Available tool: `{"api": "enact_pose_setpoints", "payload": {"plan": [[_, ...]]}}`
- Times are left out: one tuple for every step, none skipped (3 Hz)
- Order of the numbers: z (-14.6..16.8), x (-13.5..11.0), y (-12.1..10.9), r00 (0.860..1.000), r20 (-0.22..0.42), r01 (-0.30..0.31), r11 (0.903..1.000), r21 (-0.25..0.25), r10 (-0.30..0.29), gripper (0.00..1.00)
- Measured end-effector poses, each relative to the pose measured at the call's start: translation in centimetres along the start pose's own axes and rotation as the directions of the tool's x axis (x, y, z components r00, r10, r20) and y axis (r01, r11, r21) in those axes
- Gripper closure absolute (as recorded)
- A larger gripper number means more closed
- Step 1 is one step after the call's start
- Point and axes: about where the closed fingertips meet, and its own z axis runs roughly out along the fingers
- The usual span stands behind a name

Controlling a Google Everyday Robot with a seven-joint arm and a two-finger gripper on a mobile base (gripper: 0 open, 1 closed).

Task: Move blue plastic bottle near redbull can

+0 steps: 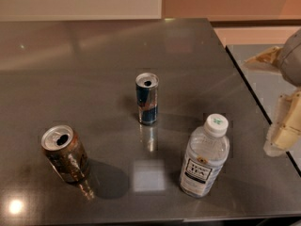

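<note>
The blue plastic bottle [205, 157], clear with a white cap and a dark-and-white label, stands upright at the front right of the dark table [94, 60]. The redbull can [147, 99], slim, blue and silver, stands upright at the table's middle, to the left of the bottle and behind it. My gripper [285, 130], cream-coloured, hangs at the right edge of the view, beyond the table's right edge and to the right of the bottle, touching nothing. Part of it is cut off by the frame.
A wider brown-gold can [66, 153] with an open top stands upright at the front left. The table's right edge [249, 93] runs diagonally between bottle and gripper. A second grey surface [263, 74] lies to the right.
</note>
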Motion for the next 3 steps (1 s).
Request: {"api": "enact_pose_setpoints", "payload": {"plan": [[0.7,-2.2,2.7,0.992,0.116,0.053,0.9971,-0.054,-0.046,0.00],[1.8,-4.1,5.1,0.974,0.208,0.109,0.9909,-0.080,-0.090,0.00],[3.3,-5.4,6.5,0.959,0.258,0.150,0.9835,-0.101,-0.119,0.00]]}}
